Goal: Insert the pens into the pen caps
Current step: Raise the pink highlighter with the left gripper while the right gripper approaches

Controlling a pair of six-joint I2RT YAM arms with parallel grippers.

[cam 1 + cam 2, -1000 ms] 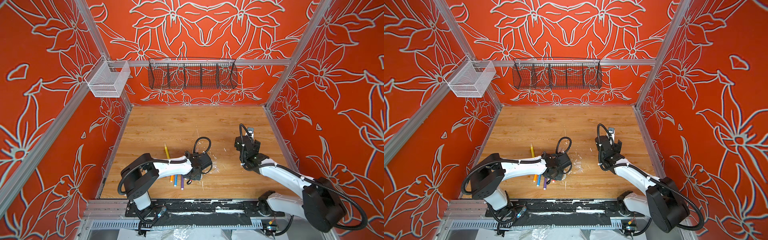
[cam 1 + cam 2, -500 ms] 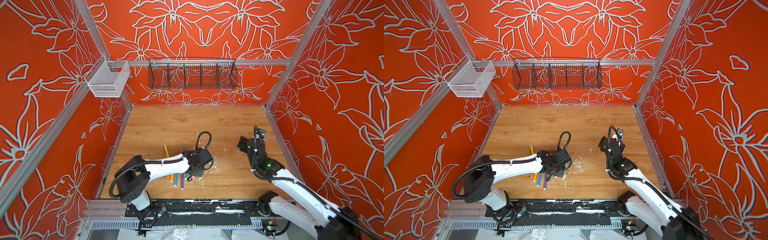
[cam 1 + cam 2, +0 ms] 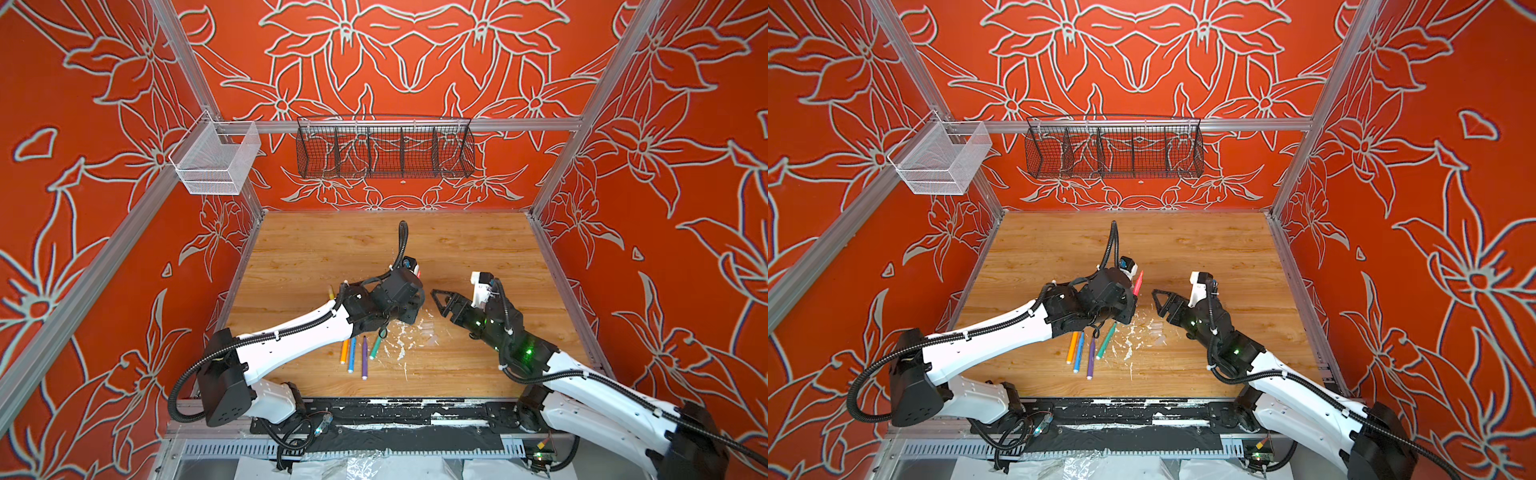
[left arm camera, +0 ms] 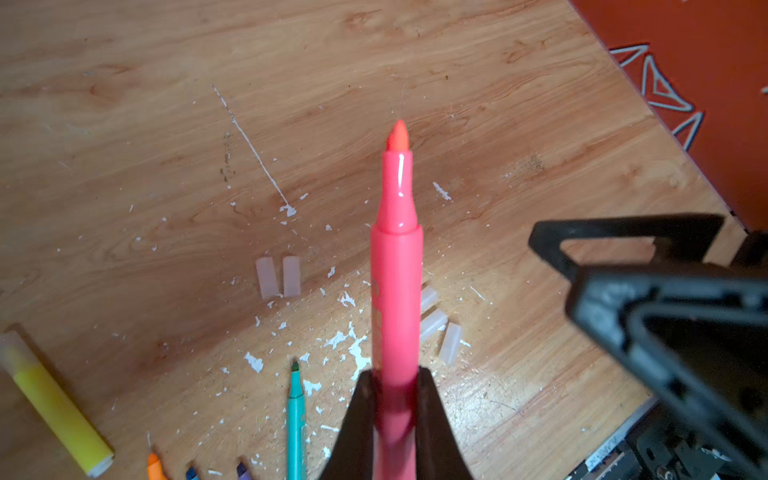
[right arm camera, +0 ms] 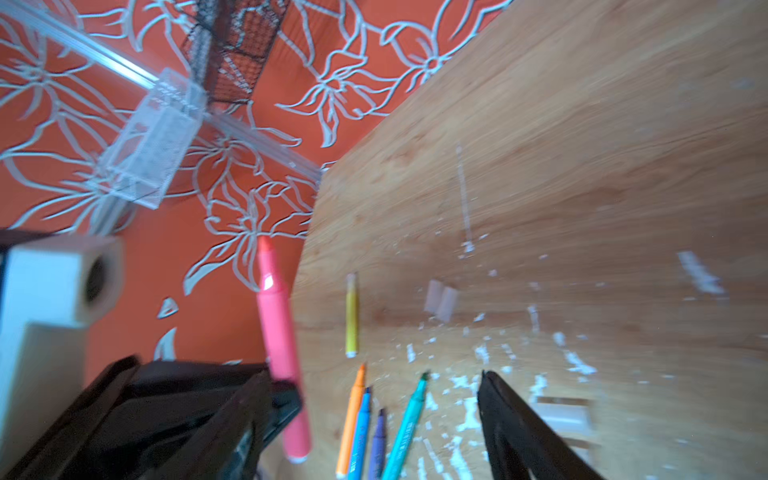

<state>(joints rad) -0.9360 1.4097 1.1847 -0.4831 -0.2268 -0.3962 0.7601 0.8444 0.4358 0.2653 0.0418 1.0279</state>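
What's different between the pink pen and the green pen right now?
The pink pen is held in the fingers of the left gripper, up off the table; the green pen lies flat on it, ungripped. The pink pen is alone; the green pen lies beside the purple pen. Both tips are bare, uncapped.

Evenly bright; right wrist view motion-blurred; glare streak on pink pen (image 4: 397,270).

White arms (image 3: 299,337), black ribbed cables (image 3: 402,243)
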